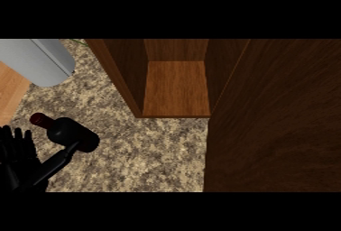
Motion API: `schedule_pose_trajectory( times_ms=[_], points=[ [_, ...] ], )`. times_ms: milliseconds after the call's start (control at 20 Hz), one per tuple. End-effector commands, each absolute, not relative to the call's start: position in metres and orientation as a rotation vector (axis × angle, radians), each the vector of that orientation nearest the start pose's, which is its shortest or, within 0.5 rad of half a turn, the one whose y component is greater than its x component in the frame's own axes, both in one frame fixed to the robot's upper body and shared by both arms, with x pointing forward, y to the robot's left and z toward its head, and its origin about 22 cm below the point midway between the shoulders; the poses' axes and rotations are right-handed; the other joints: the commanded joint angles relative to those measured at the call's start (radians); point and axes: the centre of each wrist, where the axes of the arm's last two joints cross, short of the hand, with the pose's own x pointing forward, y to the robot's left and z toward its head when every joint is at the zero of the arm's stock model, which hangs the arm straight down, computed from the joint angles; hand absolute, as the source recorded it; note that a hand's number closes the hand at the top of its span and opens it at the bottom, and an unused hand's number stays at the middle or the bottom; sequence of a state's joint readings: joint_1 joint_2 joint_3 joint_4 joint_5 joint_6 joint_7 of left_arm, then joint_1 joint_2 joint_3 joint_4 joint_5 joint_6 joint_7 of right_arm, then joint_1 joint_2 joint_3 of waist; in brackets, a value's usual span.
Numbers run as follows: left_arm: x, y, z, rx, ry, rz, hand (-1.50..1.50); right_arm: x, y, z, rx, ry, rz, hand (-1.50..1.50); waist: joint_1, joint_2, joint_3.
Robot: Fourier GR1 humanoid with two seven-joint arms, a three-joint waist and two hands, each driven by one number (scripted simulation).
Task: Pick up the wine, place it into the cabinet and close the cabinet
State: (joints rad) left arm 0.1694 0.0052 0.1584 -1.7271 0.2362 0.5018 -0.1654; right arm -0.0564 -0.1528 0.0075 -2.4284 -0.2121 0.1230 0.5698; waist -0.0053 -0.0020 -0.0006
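Cabinet door (279,126): dark brown panel, swung open, fills the area far to the right of the left hand (16,155) and sits closest to the viewpoint.

Counter (146,153): speckled stone, runs from beside the hand rightward to the door's edge.

Cabinet (123,67): up and right of the hand, well apart from it. Opening exposed, lighter wooden floor panel (177,88) visible inside, nothing on it.

Grey rounded object (40,61): directly above the hand, at the top left. Identity not determinable.

Light wood surface (10,90): narrow strip above the hand at the left edge.

Wine bottle (70,131): dark body, red cap (38,119), on the counter just up and right of the hand. Outside the cabinet. Upright or lying: cannot tell from this angle.

Left hand: black, lower left corner, fingers (20,137) straight and pointing up, unclenched. Thumb (57,160) extends up and right, its tip meeting the bottle's body. Nothing is grasped.
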Motion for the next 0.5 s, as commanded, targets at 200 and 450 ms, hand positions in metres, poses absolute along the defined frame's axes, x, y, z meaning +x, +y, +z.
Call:
schedule_pose_trajectory(
  times_ms=[200,450],
  points=[
    [0.209,0.289,-0.026,0.434,-1.625,0.683,-1.50,0.136,-0.224,0.220,0.274,-1.959,0.291,-1.50,0.000,0.001,0.000],
    [0.216,0.273,-0.041,0.438,-1.623,0.695,-1.50,0.128,-0.237,0.222,0.256,-1.936,0.293,-1.50,-0.006,0.000,0.000]
  ],
)
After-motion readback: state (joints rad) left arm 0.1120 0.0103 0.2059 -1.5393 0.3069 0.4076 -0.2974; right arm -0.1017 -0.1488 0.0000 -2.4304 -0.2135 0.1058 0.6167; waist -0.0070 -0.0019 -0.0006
